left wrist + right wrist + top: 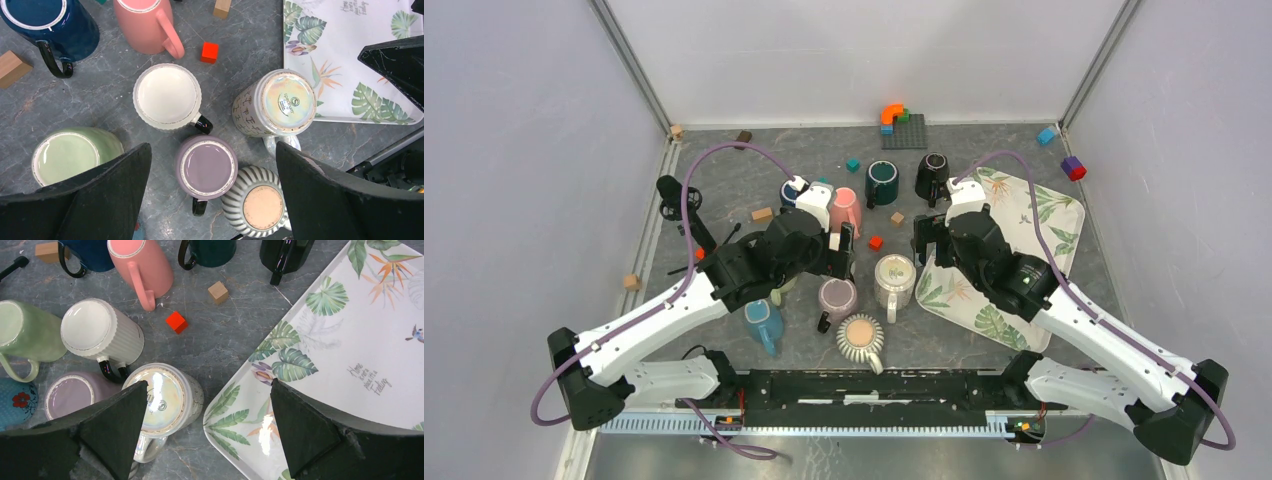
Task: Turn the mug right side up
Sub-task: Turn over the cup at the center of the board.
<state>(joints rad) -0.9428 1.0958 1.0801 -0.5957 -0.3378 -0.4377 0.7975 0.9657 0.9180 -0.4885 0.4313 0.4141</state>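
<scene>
Left fingers (100, 200): spread wide, empty, above the mug cluster.
Right fingers (310, 430): spread wide, empty, over the tray (350, 330) edge.
Purple mug (208, 167): base up on the tabletop (240, 65), framed between the left fingers, just beside the white ribbed mug (167, 96).

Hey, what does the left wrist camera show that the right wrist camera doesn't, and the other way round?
Only the left wrist view: the grey ribbed mug with the tan base, bottom up, near the lower edge.
Only the right wrist view: the dark green mug and the black mug, both cut off by the top edge.
Both: the pink mug, the red cube, the white ribbed mug and the purple mug, these two bottom up, and the leaf-print tray.
</scene>
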